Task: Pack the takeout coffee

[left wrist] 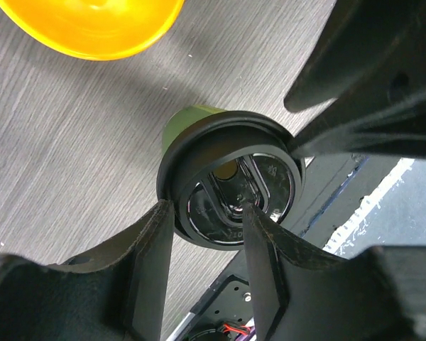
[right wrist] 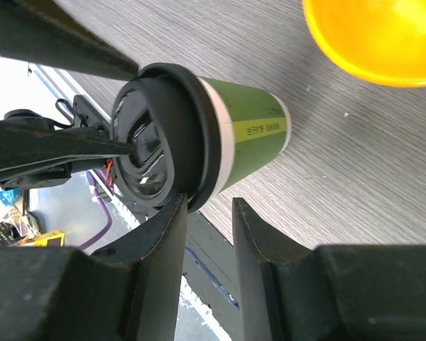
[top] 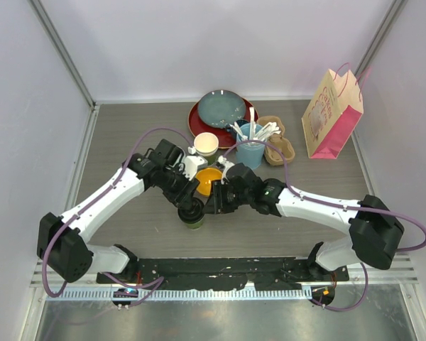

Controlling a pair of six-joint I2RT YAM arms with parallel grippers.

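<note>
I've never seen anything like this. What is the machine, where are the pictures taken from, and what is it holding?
Two robot arms are bolted at the near edge of a table. The wide picture looks down from above; each close-up comes from a camera on one wrist. The left arm and right arm meet at a green cup with a black lid. The left jaws' tips rest on the lid, at its rim and middle; whether they pinch it is unclear. The right jaws stand apart, empty, beside the cup. Nearby: an orange bowl, an open cup, a blue cup of utensils, plates, a cardboard carrier and a paper bag.
</note>
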